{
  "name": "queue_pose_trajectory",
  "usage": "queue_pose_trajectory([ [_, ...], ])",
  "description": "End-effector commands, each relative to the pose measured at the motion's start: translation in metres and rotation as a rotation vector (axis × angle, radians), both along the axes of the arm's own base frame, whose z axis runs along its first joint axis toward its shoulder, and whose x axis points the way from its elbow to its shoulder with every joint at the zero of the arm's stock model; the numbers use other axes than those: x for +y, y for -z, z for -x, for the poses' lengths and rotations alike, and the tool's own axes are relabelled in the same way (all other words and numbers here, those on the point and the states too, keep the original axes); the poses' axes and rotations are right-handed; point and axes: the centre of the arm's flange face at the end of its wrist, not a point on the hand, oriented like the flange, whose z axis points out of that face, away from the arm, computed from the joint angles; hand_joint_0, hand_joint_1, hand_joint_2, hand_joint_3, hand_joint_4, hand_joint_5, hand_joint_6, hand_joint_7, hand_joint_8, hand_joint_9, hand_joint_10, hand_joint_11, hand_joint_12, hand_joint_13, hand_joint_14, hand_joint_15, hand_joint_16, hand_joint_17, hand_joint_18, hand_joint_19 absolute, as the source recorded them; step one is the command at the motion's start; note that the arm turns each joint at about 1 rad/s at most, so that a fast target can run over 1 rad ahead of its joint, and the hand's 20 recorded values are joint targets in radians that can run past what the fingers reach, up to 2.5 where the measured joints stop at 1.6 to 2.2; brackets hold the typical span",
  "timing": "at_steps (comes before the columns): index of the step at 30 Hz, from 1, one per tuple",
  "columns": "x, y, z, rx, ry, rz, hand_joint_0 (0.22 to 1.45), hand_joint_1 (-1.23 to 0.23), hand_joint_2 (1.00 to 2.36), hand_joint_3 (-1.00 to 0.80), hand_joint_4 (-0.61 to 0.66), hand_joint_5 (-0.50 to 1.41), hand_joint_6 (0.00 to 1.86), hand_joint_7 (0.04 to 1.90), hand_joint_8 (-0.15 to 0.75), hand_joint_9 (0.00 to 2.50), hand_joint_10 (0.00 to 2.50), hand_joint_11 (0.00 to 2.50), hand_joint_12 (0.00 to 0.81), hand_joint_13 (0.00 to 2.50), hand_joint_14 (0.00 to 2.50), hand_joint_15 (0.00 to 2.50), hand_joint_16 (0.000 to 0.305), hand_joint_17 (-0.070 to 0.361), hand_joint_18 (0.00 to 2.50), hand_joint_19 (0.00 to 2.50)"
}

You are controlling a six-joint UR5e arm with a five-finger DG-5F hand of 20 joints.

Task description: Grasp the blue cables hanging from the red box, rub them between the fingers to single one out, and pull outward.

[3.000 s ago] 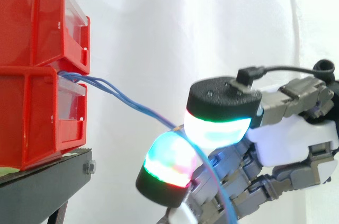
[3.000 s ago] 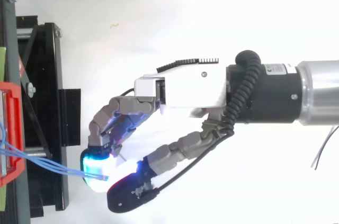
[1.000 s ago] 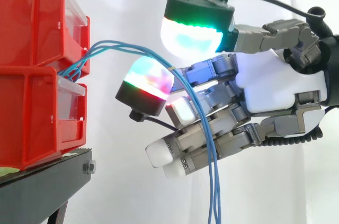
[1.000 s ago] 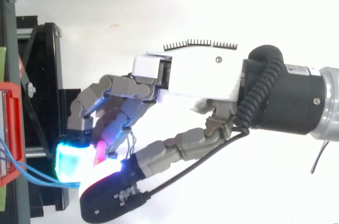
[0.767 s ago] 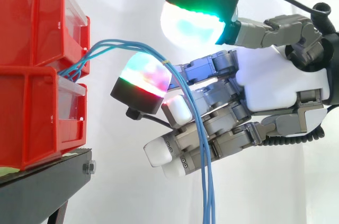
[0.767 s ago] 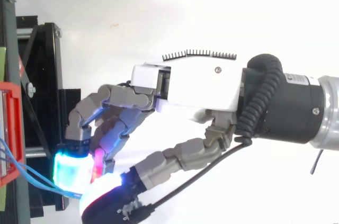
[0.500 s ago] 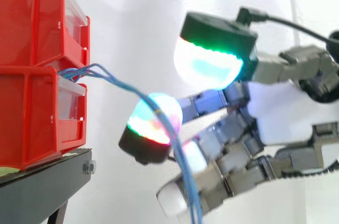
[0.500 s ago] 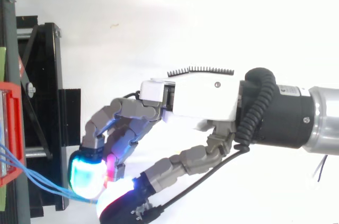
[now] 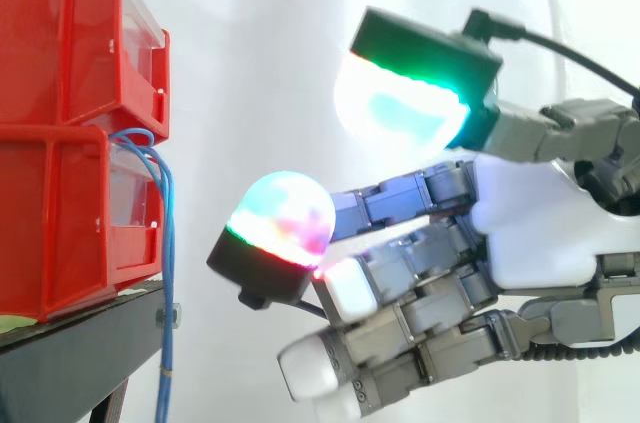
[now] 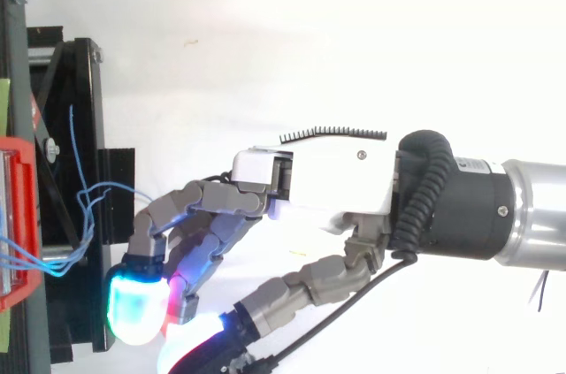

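Just slipped free, the blue cables [image 9: 166, 243] are dangling toward 6 o'clock from the red box [image 9: 60, 213], leaving the wide-spread hand [image 9: 530, 233] empty, needing a regrasp.

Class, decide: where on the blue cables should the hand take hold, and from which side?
Probably the straight stretch of the blue cables hanging before the lower red bin, below the loop. Bring the open hand in from the side view's right: the bin blocks the left.
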Motion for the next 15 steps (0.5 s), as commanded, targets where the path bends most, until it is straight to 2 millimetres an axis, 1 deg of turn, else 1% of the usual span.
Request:
queue_pose_trajectory([
  [1,-0.001,0.011,-0.003,-0.003,0.007,-0.038,0.52,-0.72,1.01,-0.43,0.24,-0.09,0.54,1.14,0.36,0.89,0.01,0.52,0.383,0.67,0.02,0.46,0.045,0.102,0.36,0.6],
  [2,-0.004,0.022,-0.003,0.015,0.011,-0.034,0.52,-0.71,1.01,-0.43,0.27,-0.09,0.5,1.18,0.358,0.89,0.01,0.5,0.382,0.68,0.02,0.45,0.046,0.104,0.37,0.6],
  [3,-0.007,0.03,-0.003,0.029,0.014,-0.031,0.51,-0.71,1.01,-0.43,0.31,-0.09,0.5,1.12,0.355,0.88,0.02,0.49,0.382,0.68,0.02,0.45,0.047,0.105,0.39,0.59],
  [4,-0.011,0.038,-0.003,0.043,0.019,-0.028,0.51,-0.71,1.01,-0.43,0.31,-0.1,0.5,1.1,0.351,0.88,0.01,0.49,0.383,0.68,0.02,0.45,0.047,0.106,0.39,0.58],
  [6,-0.014,0.046,-0.003,0.057,0.027,-0.02,0.51,-0.71,1.0,-0.44,0.38,-0.11,0.5,0.98,0.344,0.87,0.01,0.43,0.382,0.69,0.02,0.43,0.049,0.109,0.43,0.56],
  [7,-0.018,0.048,-0.003,0.065,0.031,-0.01,0.51,-0.71,1.0,-0.44,0.39,-0.11,0.5,0.97,0.345,0.87,0.01,0.43,0.382,0.69,0.02,0.43,0.049,0.11,0.43,0.56],
  [8,-0.018,0.048,-0.003,0.065,0.031,-0.01,0.5,-0.71,1.0,-0.44,0.4,-0.11,0.5,0.93,0.342,0.86,0.01,0.4,0.385,0.69,0.02,0.42,0.05,0.112,0.45,0.56],
  [9,-0.023,0.049,-0.001,0.08,0.035,0.012,0.5,-0.7,1.0,-0.44,0.42,-0.12,0.5,0.87,0.339,0.84,0.01,0.35,0.386,0.68,0.02,0.4,0.05,0.114,0.48,0.54],
  [10,-0.023,0.049,-0.001,0.08,0.035,0.012,0.5,-0.7,1.0,-0.44,0.42,-0.12,0.5,0.87,0.339,0.84,0.01,0.35,0.386,0.68,0.02,0.4,0.05,0.114,0.48,0.54],
  [12,-0.03,0.051,0.002,0.109,0.041,0.052,0.49,-0.7,1.0,-0.45,0.42,-0.13,0.5,0.82,0.329,0.8,0.01,0.27,0.382,0.63,0.01,0.36,0.051,0.115,0.49,0.51],
  [15,-0.039,0.055,0.007,0.162,0.042,0.108,0.48,-0.69,1.0,-0.46,0.4,-0.14,0.5,0.76,0.319,0.75,0.01,0.19,0.385,0.53,0.01,0.28,0.052,0.118,0.41,0.42],
])
